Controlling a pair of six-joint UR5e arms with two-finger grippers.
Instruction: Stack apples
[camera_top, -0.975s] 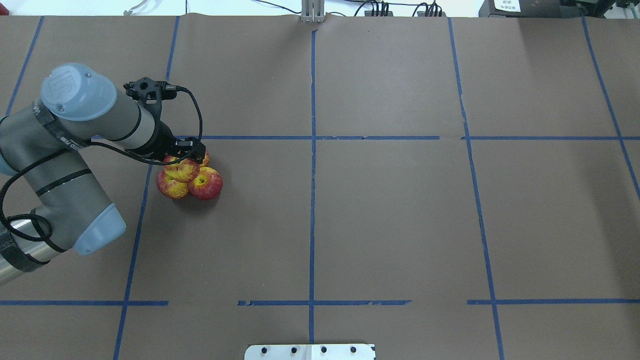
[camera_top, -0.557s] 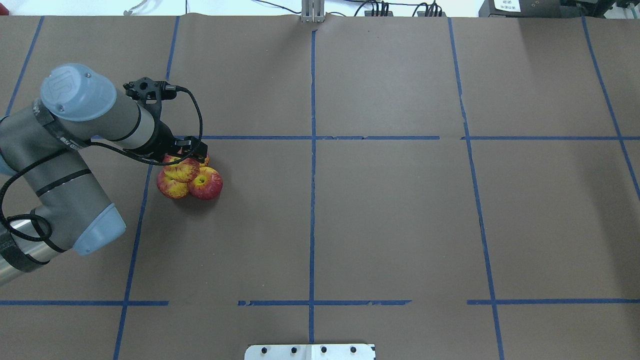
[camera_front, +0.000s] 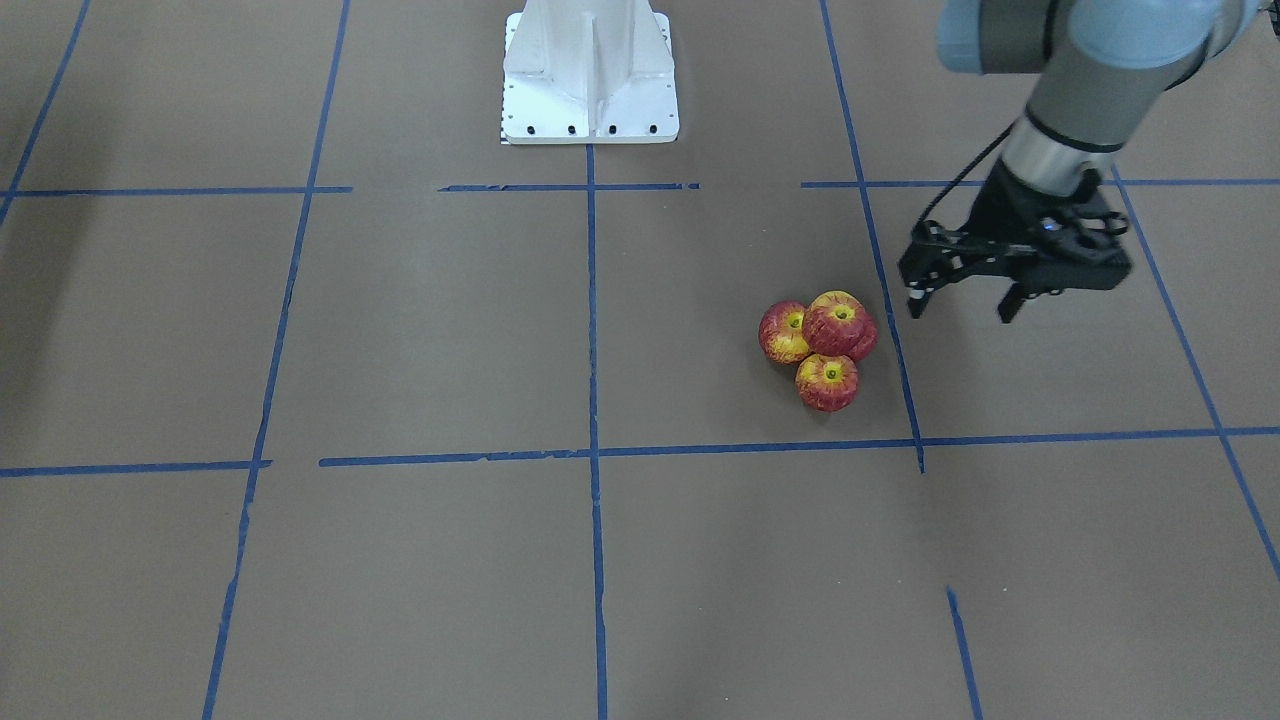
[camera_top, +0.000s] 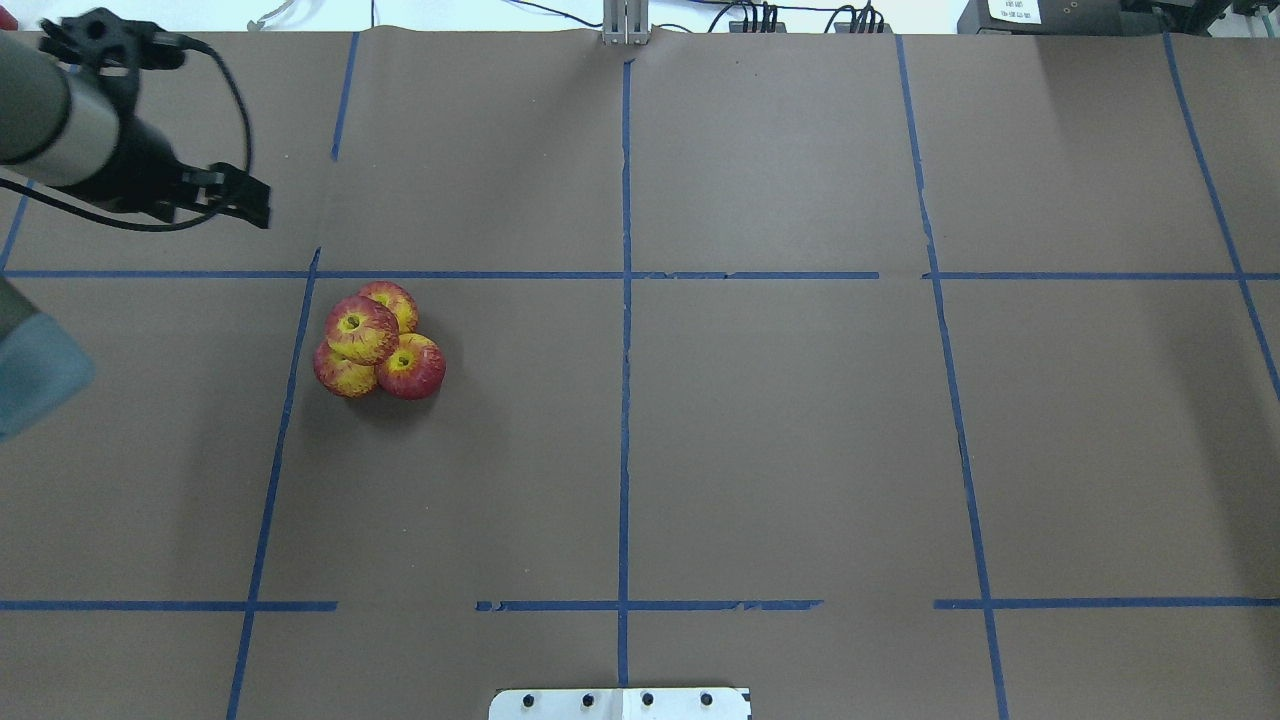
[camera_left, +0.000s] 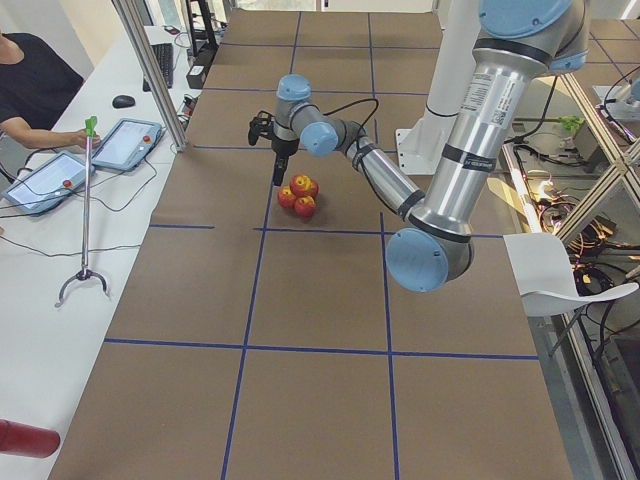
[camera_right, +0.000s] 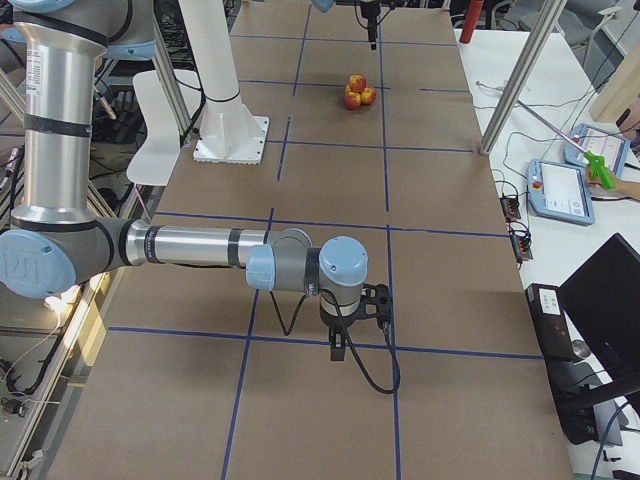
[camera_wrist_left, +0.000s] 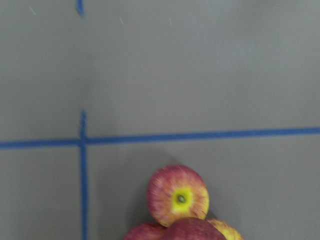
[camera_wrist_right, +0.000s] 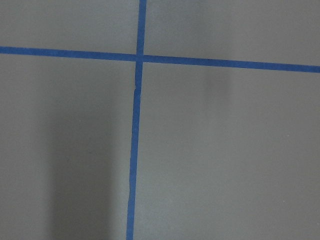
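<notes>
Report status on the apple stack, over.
Left gripper open, empty, apart from the apples. Right gripper far off, state unreadable. Top apple sits on the other three. Nothing else near them.

I work in a robotics lab. My counter is a wide bench wrapped in brown paper and marked into squares with blue tape lines, and my white metal pedestal stands on it. Bare aluminium frame posts rise along its edge. Beside it a long white desk carries grey touch tablets, a black keyboard and a mouse.
</notes>
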